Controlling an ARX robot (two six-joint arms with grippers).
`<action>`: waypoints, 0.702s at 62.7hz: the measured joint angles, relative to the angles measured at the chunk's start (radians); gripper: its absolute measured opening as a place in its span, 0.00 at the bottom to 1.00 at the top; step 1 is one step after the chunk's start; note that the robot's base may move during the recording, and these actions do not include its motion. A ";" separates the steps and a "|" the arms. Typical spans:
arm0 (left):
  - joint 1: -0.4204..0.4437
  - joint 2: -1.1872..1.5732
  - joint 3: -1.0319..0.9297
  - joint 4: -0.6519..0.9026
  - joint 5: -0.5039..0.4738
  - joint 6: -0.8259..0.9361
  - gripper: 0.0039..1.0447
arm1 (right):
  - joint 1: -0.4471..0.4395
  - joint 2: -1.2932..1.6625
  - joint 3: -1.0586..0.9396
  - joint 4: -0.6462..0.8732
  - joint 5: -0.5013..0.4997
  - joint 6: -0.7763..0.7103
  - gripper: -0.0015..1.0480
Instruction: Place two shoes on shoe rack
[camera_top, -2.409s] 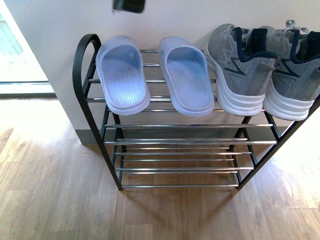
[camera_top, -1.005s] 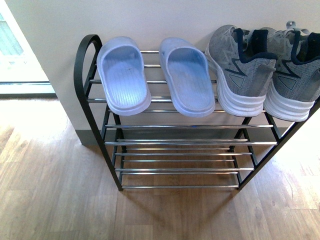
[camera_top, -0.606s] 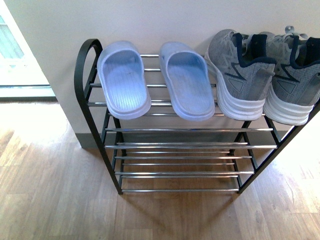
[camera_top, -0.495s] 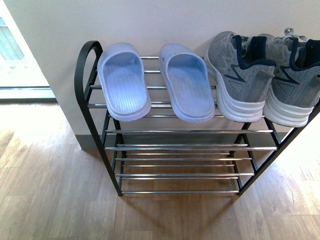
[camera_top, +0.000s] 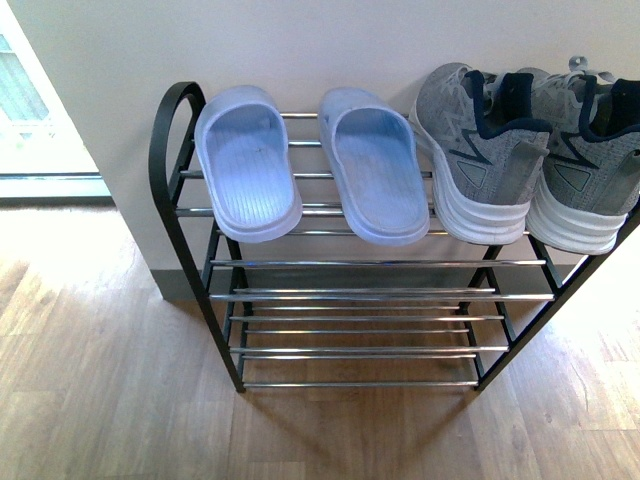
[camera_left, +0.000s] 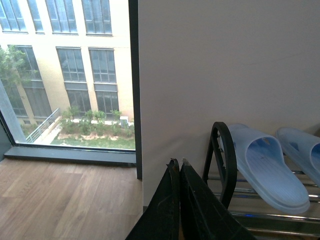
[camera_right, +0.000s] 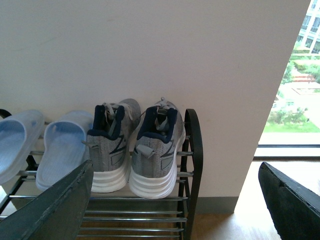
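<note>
left gripper (camera_left: 179, 167) fingers pressed together, empty, beside black-framed chrome-rod shoe rack (camera_left: 223, 150). right gripper (camera_right: 175, 200) fingers wide apart; grey knit white-soled sneakers (camera_right: 131, 145) and pale blue rubber slide sandals (camera_right: 62, 147) on top shelf beyond it.

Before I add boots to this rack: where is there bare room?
The top shelf is crowded: slides and sneakers fill it side by side, with only narrow gaps. The lower rod shelves of the rack show nothing on them, and the wood floor in front is bare.
</note>
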 joint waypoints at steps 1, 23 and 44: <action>0.000 -0.005 0.000 -0.005 0.000 0.000 0.01 | 0.000 0.000 0.000 0.000 0.000 0.000 0.91; 0.001 -0.190 0.000 -0.208 0.000 0.000 0.01 | 0.000 0.000 0.000 0.000 0.000 0.000 0.91; 0.001 -0.190 0.000 -0.208 0.000 0.000 0.49 | 0.000 0.000 0.000 0.000 0.000 0.000 0.91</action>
